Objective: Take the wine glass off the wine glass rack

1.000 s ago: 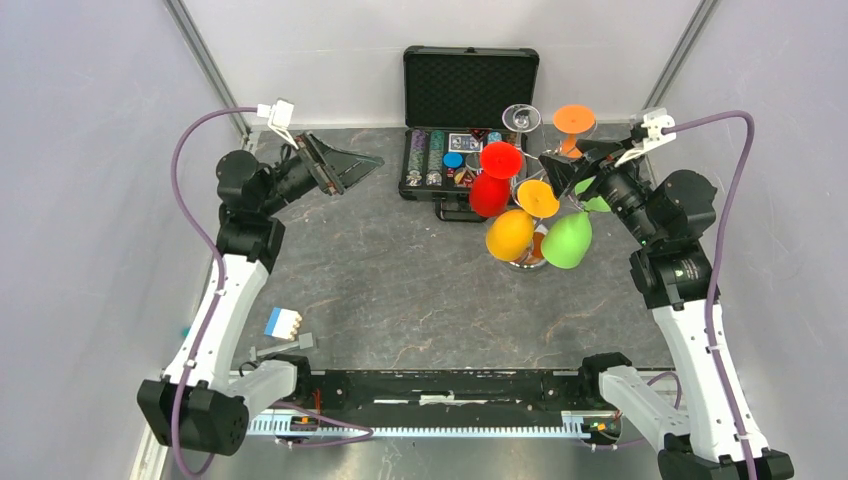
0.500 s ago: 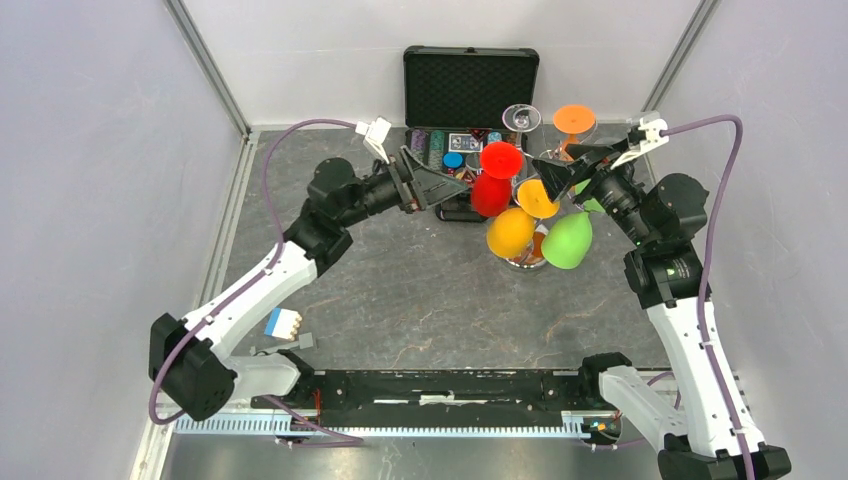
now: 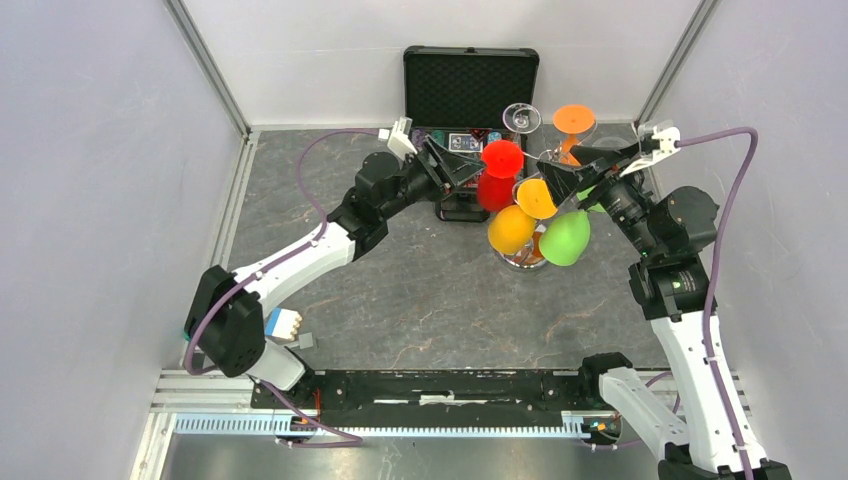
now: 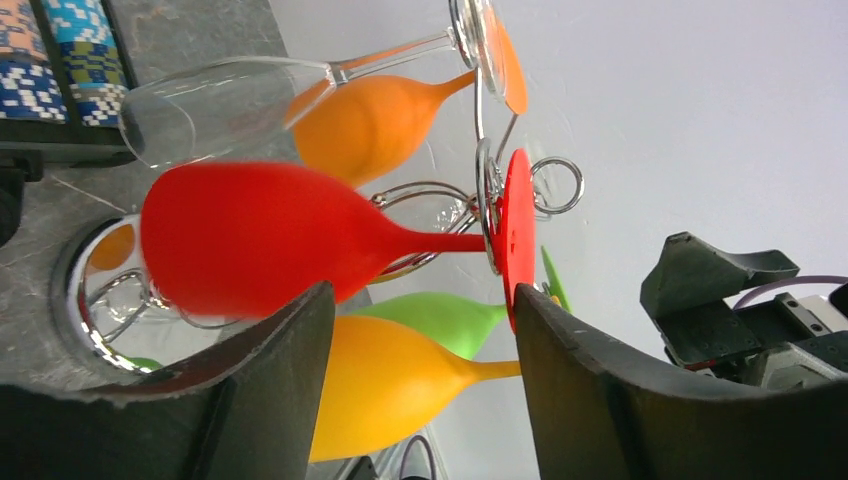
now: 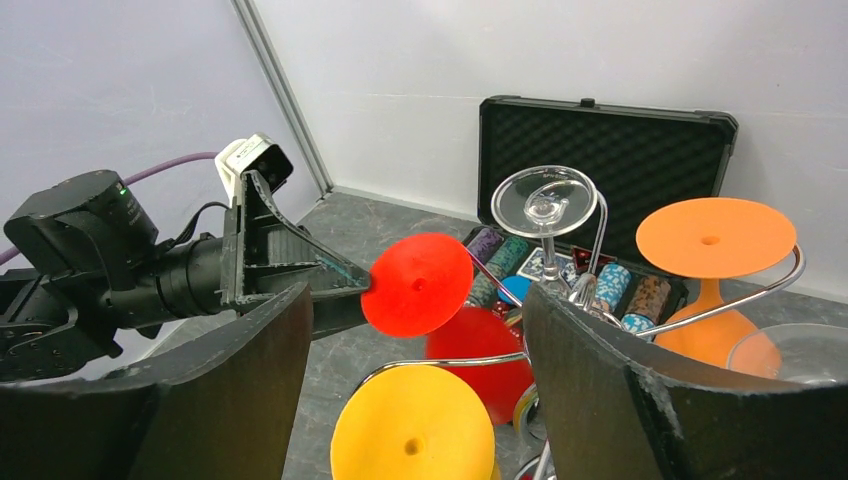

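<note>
The silver wire wine glass rack point(image 3: 527, 262) stands right of centre and holds several glasses upside down by their feet: red point(image 3: 492, 193), yellow point(image 3: 511, 230), green point(image 3: 566, 238), orange point(image 3: 574, 118) and clear point(image 3: 521, 117). My left gripper point(image 3: 472, 172) is open and empty at the red glass. In the left wrist view its fingertips sit just under the red stem point(image 4: 440, 242), between bowl point(image 4: 250, 235) and foot point(image 4: 517, 235). My right gripper point(image 3: 565, 175) is open and empty on the rack's right side, above the yellow foot point(image 5: 413, 425).
An open black case point(image 3: 470, 88) with poker chips stands right behind the rack, against the back wall. A small white and blue block point(image 3: 283, 322) lies near the left arm's base. Grey walls close in on both sides.
My left arm has swung from the far left across the table to the rack, its open fingers now at the red glass. My right gripper has shifted slightly.
</note>
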Controlling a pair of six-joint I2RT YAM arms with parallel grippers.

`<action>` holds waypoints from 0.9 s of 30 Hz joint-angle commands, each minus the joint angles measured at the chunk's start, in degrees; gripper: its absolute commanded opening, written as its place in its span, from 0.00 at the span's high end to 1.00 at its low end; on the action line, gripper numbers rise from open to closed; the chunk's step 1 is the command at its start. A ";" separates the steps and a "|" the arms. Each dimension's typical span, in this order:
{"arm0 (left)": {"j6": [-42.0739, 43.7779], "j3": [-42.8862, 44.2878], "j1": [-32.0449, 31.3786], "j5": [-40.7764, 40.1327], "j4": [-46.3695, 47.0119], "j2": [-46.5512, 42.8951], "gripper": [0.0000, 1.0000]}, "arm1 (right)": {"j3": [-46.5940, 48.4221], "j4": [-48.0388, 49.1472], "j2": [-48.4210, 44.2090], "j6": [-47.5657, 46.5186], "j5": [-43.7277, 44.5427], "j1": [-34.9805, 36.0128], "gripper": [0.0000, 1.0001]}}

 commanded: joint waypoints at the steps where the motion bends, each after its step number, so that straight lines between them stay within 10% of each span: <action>1: -3.99 4.01 -0.70 -0.90 5.49 1.01 0.32 | -0.83 1.94 -0.87 0.66 0.97 -0.09 0.19; 27: -1.19 8.99 -3.04 -0.78 -4.28 2.66 0.66 | -3.25 3.88 -0.35 1.19 4.41 -0.11 0.19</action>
